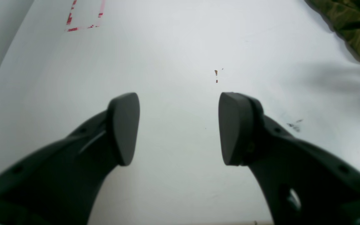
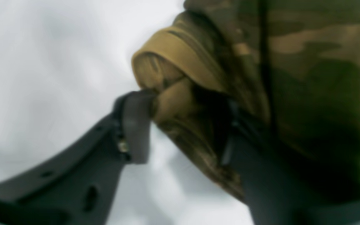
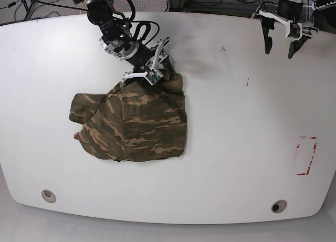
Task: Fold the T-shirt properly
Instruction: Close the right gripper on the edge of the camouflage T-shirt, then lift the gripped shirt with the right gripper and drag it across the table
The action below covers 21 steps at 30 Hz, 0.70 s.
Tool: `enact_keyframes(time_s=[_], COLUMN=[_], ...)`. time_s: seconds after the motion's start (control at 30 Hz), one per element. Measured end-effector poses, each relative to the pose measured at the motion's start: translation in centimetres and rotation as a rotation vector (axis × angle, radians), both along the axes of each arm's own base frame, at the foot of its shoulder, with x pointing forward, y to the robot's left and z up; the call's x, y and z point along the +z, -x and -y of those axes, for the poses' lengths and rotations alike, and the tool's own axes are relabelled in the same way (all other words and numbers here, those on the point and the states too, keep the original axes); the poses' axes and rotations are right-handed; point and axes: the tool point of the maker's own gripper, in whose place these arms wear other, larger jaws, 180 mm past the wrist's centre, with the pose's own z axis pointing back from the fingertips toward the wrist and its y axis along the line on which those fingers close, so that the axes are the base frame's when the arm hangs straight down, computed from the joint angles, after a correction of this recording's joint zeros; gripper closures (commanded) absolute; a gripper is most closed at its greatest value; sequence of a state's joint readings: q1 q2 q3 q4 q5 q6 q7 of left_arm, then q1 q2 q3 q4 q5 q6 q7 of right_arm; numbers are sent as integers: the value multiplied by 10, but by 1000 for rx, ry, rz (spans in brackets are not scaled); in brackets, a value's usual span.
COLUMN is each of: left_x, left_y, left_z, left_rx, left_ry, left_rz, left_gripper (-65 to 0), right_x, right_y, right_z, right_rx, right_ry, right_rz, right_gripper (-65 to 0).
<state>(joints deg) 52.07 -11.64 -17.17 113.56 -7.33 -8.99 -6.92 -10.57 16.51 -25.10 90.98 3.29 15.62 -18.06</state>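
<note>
While the left end effector [image 1: 179, 128] hangs spread above bare worktop [image 1: 180, 47], the right end effector [image 2: 183, 125] is closing on the T-shirt [image 3: 134, 124].

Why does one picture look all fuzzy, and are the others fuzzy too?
The right wrist view is blurry: the T-shirt and right tool look smeared. In the left wrist view the left tool is fairly sharp, with a soft grey shadow on the table. The base view is clear and evenly lit.
</note>
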Motion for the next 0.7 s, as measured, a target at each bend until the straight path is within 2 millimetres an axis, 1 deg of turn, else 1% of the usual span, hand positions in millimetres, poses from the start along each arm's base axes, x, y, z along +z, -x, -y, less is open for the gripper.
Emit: enact_keyframes(time_s=[0.03, 0.07, 0.1, 0.13, 0.23, 0.4, 0.47, 0.53, 0.6, 0.63, 0.7], left_x=[0, 0, 0, 0, 1, 1, 2, 1, 2, 3, 5], left_y=[0, 0, 0, 0, -1, -3, -3, -3, -4, -6, -13], left_z=[0, 0, 0, 0, 0, 0, 0, 0, 0, 0, 0], left_rx=[0, -1, 0, -1, -3, -3, -2, -2, -2, -2, -1], left_ry=[0, 0, 0, 0, -2, -2, -2, -2, -2, -1, -2], left_rz=[0, 0, 0, 0, 2, 7, 9, 8, 11, 17, 32], left_gripper=[-368, -368, -368, -368, -368, -368, -368, -368, -368, -368, -368], right_x=[0, 0, 1, 0, 4, 14, 22, 36, 55, 70, 87], right_y=[0, -1, 0, 0, 4, 20, 27, 29, 24, 20, 13], right_z=[0, 0, 0, 1, 0, -2, -1, 0, 0, -1, 0], right_rx=[-2, -5, -7, -10, -10, 3, 1, -2, -10, -11, -18], right_ry=[-2, -2, -2, -2, 0, 26, 35, 31, 17, 4, -7], right_rz=[3, 4, 4, 4, 5, -15, -28, -14, 26, 64, 109], right_gripper=[-146, -90, -65, -3, 0, 0, 0, 0, 0, 0, 0])
